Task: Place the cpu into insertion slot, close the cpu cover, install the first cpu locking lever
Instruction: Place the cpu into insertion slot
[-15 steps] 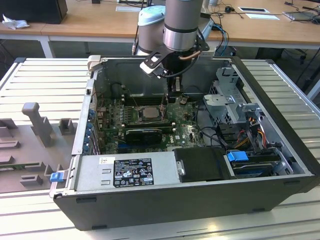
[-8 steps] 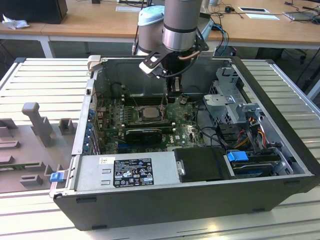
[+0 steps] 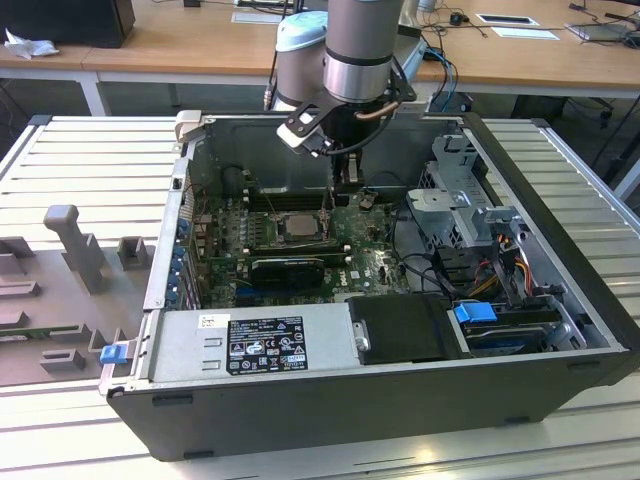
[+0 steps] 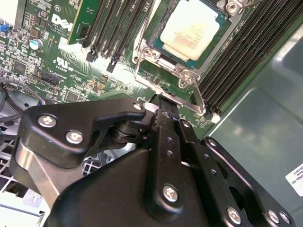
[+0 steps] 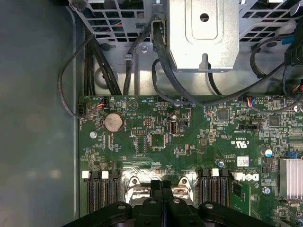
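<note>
Inside the open computer case [image 3: 300, 415], which lies on its side on the slatted counter [image 3: 80, 150], the insertion slot [image 4: 142, 53] sits mid-board on the green motherboard [image 5: 156, 142]. Seated in that slot is the cpu [image 4: 189, 32], its pale metal top facing up and showing through the window of the cpu cover [image 4: 171, 64] — the cover looks to be lying down over the chip's rim rather than raised. Along the slot's edge runs a thin silvery locking lever [image 4: 198, 97], and the gripper [image 4: 162, 101] has its tip right at that rod; whether it touches cannot be told. The jaws are closed — in the first wrist view the gripper [image 5: 162, 185] shows finger against finger with just a thin seam between, and nothing is seen held there. In the exterior view the gripper [image 3: 340, 195] hangs from the arm [image 3: 355, 50] just beside the slot, on the exterior view's right of it. Black memory slots [image 4: 109, 28] flank the slot on both sides. A long black card [image 3: 288, 268] lies near the slot, on its side nearer the exterior camera, with the grey power supply [image 3: 250, 345] farther out the same way. A round coin battery [image 5: 113, 122] and a metal drive cage [image 5: 203, 33] stand well apart from the slot
</note>
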